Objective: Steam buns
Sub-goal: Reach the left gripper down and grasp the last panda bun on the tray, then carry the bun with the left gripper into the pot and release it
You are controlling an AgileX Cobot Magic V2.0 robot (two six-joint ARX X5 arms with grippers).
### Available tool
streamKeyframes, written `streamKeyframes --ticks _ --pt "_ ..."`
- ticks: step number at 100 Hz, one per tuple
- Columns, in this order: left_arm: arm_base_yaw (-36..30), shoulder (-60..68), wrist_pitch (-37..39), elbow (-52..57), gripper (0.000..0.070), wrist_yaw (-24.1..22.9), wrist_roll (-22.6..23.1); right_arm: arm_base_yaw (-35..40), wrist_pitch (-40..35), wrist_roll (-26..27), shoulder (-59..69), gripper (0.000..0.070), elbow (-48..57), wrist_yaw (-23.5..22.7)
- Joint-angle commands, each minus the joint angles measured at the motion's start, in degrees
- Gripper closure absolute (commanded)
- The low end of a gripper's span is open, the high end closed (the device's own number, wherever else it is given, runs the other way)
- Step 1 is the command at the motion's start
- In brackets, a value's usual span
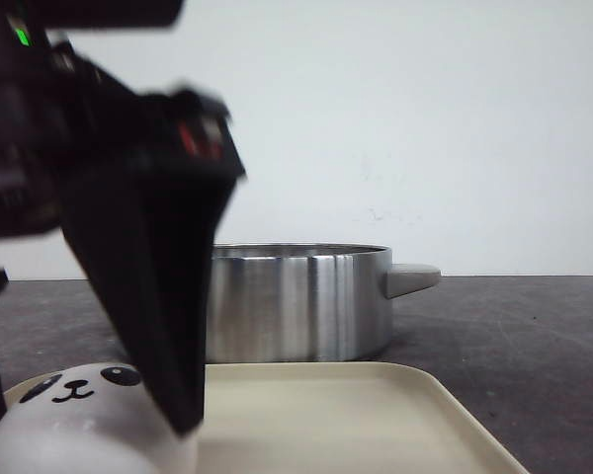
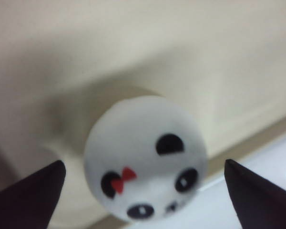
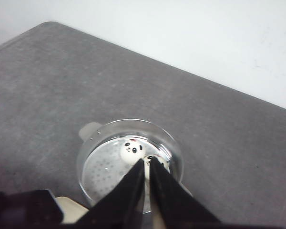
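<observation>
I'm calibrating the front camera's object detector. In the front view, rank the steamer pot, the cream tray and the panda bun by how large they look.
1. Cream tray, widest, but nearest the camera and cropped.
2. Steamer pot, farther back and partly hidden by the left gripper.
3. Panda bun, smallest, though close and partly cut off.

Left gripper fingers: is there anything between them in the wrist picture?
Yes. In the left wrist view a panda bun with a red bow sits between the two open dark fingertips, on the cream tray. Neither fingertip touches it.

Soft, even light throughout; the close bun (image 2: pixel 145 160) and left end effector (image 1: pixel 183 420) blur, while the pot (image 1: pixel 296 301) shows streaked glare.
</observation>
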Motion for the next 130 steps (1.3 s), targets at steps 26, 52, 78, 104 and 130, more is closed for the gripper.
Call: streamKeyframes --ticks 26,52,78,104,130 --pt "-0.6 3.6 2.3 0.5 0.0361 0.2 -0.5 4.5 -1.7 3.5 0.6 0.0691 1.2 4.1" --pt "-0.7 3.5 1.6 0.5 0.07 0.2 2.0 5.0 -3.0 4.0 0.6 0.0691 1.2 5.5" --pt "-0.7 -2.6 0.7 3.8 0.07 0.2 4.6 5.0 -3.3 3.9 0.6 0.0691 1.2 6.7" --pt "0.6 -6.6 -5.5 19.5 0.07 0.2 15.1 5.0 -3.2 3.9 0.6 0.0691 1.2 6.7" --pt "8.0 -3.4 -7.3 35.1 0.07 -3.3 20.2 5.0 -3.2 3.9 0.6 0.0691 1.2 6.7"
